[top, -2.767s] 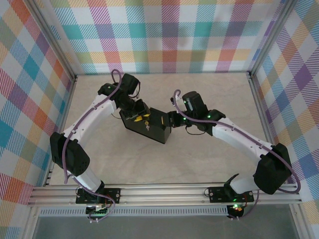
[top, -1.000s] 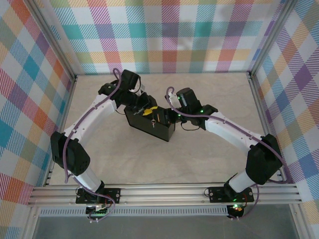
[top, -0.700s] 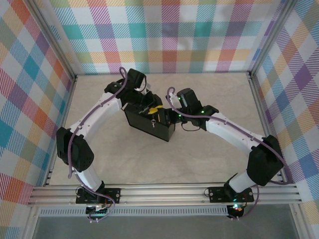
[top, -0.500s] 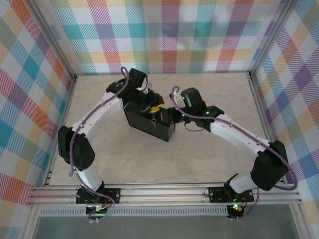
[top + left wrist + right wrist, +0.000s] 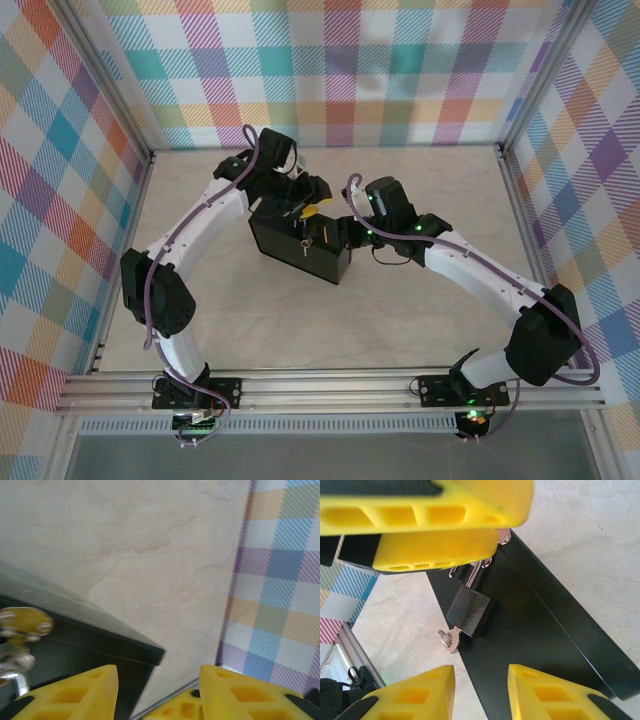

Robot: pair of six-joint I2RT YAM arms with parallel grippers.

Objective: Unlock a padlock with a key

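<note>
Now key point(image 5: 449, 639) sits in padlock point(image 5: 468, 611); my right claw point(image 5: 481, 675) spread, empty. Left claw point(image 5: 159, 675) spread too. Next, I reckon: pinch key, twist.

Bright, even light with soft shadows; the left claw point(image 5: 158, 680) looks blurred up close.

left hand point(image 5: 159, 676) drawn back, jaws wider

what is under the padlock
The key sticks out of the padlock's underside, with the black box behind both. The key's blade is hidden inside the padlock.
</note>
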